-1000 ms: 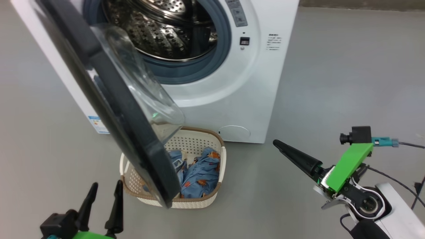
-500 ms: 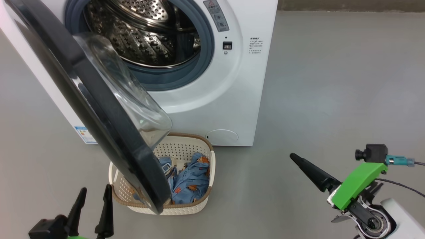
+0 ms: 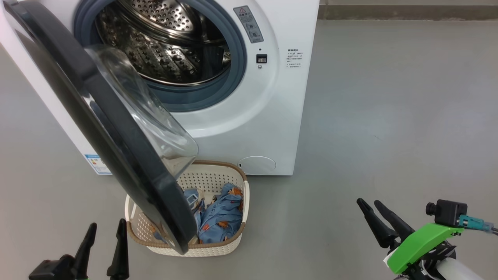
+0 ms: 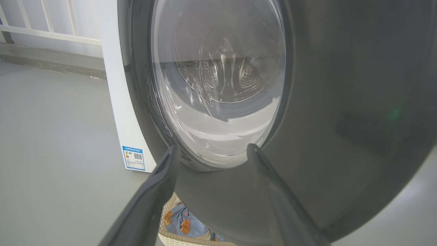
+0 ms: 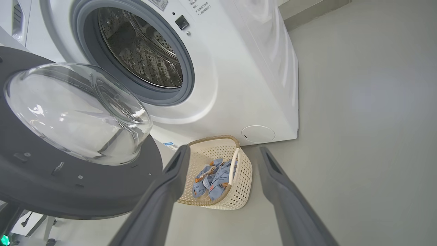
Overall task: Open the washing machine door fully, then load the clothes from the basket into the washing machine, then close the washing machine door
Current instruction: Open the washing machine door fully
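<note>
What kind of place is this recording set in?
Probably a laundry corner or test space: a white front-loading washer on a bare grey floor, its door open, a basket of clothes in front.

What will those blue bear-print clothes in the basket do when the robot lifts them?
The clothes lie crumpled and folded, so they will probably sag and drape rather than hold shape. They look like thin fabric, so likely light. Because they lie tangled together in the basket, lifting one may drag the other up.
</note>
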You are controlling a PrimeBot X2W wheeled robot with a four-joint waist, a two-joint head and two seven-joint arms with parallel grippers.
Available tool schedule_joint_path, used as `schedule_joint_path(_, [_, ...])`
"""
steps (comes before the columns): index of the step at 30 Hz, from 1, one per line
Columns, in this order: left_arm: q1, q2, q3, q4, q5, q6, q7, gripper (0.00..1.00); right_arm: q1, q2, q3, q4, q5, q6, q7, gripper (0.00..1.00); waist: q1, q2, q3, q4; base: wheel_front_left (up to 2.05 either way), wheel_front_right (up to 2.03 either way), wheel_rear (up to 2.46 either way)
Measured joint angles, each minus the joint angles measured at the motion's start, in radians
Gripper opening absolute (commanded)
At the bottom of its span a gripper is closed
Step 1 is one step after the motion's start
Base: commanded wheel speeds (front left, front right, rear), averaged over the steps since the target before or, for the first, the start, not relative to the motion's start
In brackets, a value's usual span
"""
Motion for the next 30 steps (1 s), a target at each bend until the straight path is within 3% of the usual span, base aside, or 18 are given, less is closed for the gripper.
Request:
schedule_joint_path(4, [0.000, 0.000, 0.002, -0.002, 0.003, 0.000, 0.000, 1.00, -0.019, 0.001, -0.006, 0.028, -0.067, 0.000, -0.028, 1.00, 0.0000, 0.0000, 0.001, -0.003, 0.00, 0.00, 0.00])
schedule_joint_path(15, [0.000, 0.001, 0.010, -0.012, 0.013, 0.000, 0.000, 1.00, 0.052, 0.100, -0.387, -0.063, -0.455, 0.000, -0.028, 1.00, 0.0000, 0.0000, 0.015, -0.011, 0.00, 0.00, 0.00])
schedule_joint_path(19, [0.000, 0.001, 0.012, -0.012, 0.017, 0.000, 0.000, 1.00, 0.116, 0.142, -0.467, -0.095, -0.556, 0.000, -0.028, 1.00, 0.0000, 0.0000, 0.012, -0.010, 0.00, 0.00, 0.00])
schedule_joint_path(30, [0.000, 0.000, 0.018, -0.013, 0.019, 0.000, 0.000, 1.00, 0.221, 0.209, -0.544, -0.090, -0.648, 0.000, -0.028, 1.00, 0.0000, 0.0000, 0.007, -0.004, 0.00, 0.00, 0.00])
